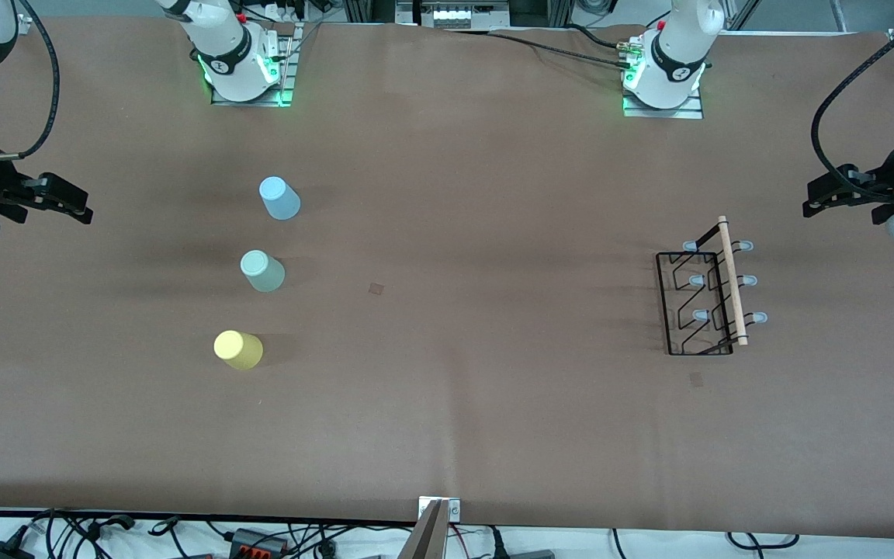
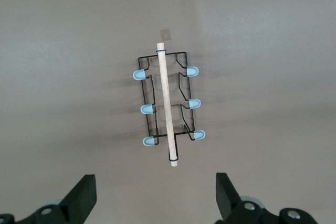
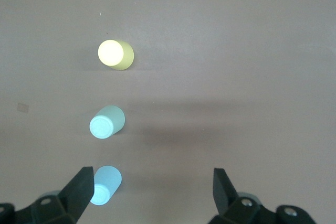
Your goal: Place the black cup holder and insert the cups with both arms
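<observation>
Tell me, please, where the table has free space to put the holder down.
The widest bare patch lies between the cups and the black cup holder. Another strip runs between them and the front camera's table edge. The cups' row is the crowded part.

A brown table covering (image 1: 462, 194) fills nearly the whole front view, spreading from the top edge down to a pale strip along the bottom. Two small darker square marks sit on it: one (image 1: 375, 289) near the middle of the frame, the other (image 1: 696, 379) in the lower right part. Along the bottom edge lies a tangle of black cables (image 1: 105, 532) with a dark power adapter (image 1: 257, 541) among them at lower left. A small metal bracket (image 1: 439, 508) sits at the bottom centre, at the covering's edge. At the top centre, above the covering, stands grey framed equipment (image 1: 451, 14).
</observation>
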